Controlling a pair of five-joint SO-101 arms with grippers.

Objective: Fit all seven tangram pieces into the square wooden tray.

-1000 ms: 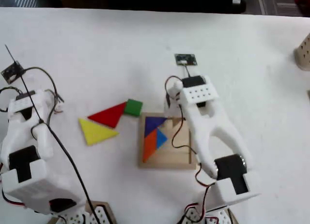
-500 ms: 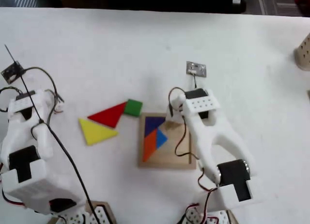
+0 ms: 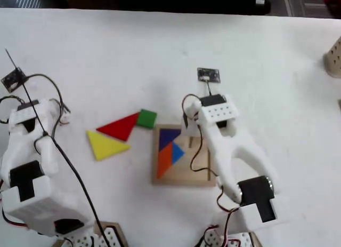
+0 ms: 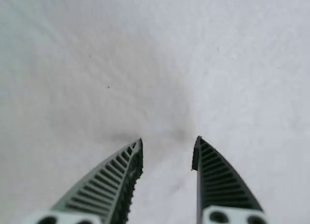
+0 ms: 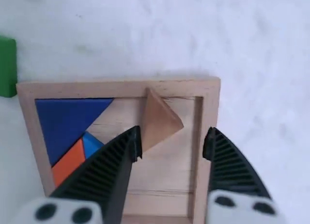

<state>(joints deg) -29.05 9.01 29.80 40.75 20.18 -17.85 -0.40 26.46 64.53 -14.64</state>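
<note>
The square wooden tray point(image 3: 198, 175) lies in the middle of the table, with my right arm point(image 3: 219, 114) over its far right part. In the right wrist view the tray point(image 5: 209, 112) holds a dark blue triangle point(image 5: 68, 118), an orange piece point(image 5: 67, 165), a light blue piece point(image 5: 92, 142) and a tan wooden triangle point(image 5: 160, 118) by the far rim. My right gripper point(image 5: 172, 142) stands open just short of the tan triangle. Left of the tray lie a green square point(image 3: 146, 118), a red triangle point(image 3: 120, 126) and a yellow triangle point(image 3: 105, 144). My left gripper point(image 4: 168, 154) is open over bare table.
The left arm point(image 3: 27, 148) stands at the table's left edge, with cables trailing beside it. A pale perforated object point(image 3: 334, 57) sits at the far right edge. The table is a white cloth.
The right arm's wrist has drawn back a little over the tray's far right part and swung slightly sideways. The left arm and the loose pieces have not moved.
</note>
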